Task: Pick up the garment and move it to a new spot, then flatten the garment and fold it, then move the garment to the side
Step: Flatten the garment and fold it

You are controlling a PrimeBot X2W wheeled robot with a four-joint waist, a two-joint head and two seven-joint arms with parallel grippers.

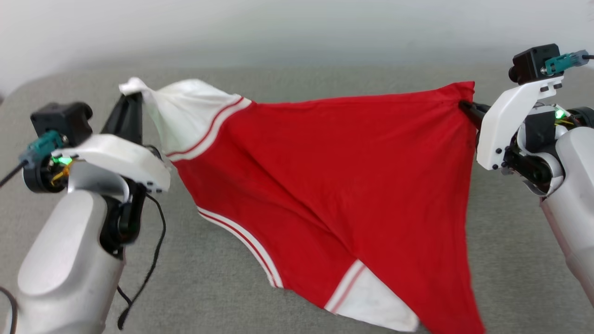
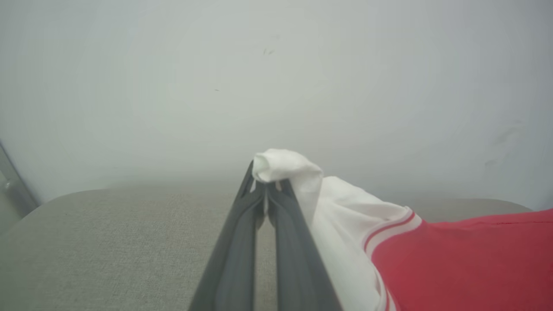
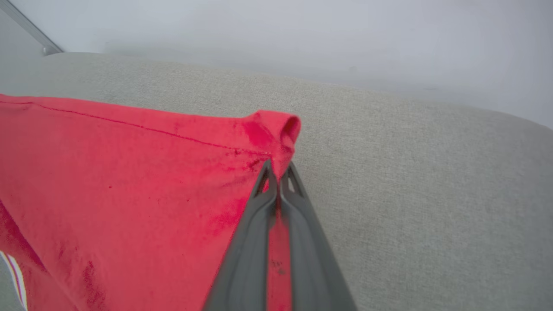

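The left gripper (image 1: 131, 99) has its fingers pinched tight on the tip of a white sleeve (image 1: 185, 111) of the red T-shirt (image 1: 334, 176). The shirt hangs stretched in the air above the grey fabric surface (image 1: 222, 287). At the shirt's far red corner, the right gripper (image 1: 465, 106) has its fingers clamped on the hem.

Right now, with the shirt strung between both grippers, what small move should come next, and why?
Probably raise both arms together higher above the grey fabric surface: the left gripper pinches a white sleeve, the right gripper a red corner, and the garment hangs sagging between them.
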